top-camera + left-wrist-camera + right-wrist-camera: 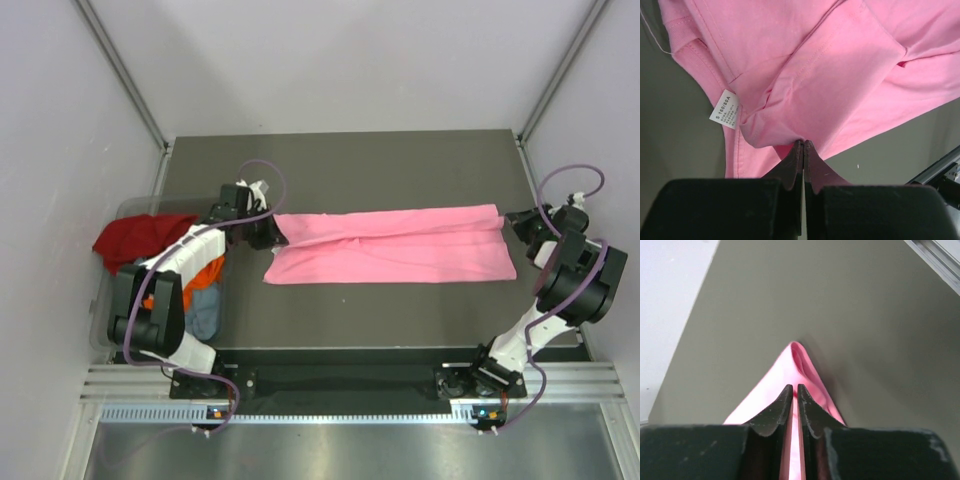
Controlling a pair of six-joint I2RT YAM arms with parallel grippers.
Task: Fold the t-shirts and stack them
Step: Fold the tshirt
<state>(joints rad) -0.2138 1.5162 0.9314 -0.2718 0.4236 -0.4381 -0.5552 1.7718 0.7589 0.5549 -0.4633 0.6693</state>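
Observation:
A bright pink t-shirt (390, 245) lies folded into a long band across the middle of the dark table. My left gripper (272, 232) is shut on the band's left end. In the left wrist view its fingertips pinch a fold of the pink t-shirt (840, 75) just right of the white neck label (725, 109), with the left gripper (804, 143) pressed tight. My right gripper (510, 222) is at the right end. In the right wrist view the right gripper (795, 387) has only a thin slit between its jaws, with the pink t-shirt (795, 365) tented between and beyond them.
A clear plastic bin (105, 300) sits at the table's left edge beside the left arm. It holds a dark red t-shirt (140, 238), an orange one (205, 272) and a grey-blue one (205, 312). Pale walls close in on both sides.

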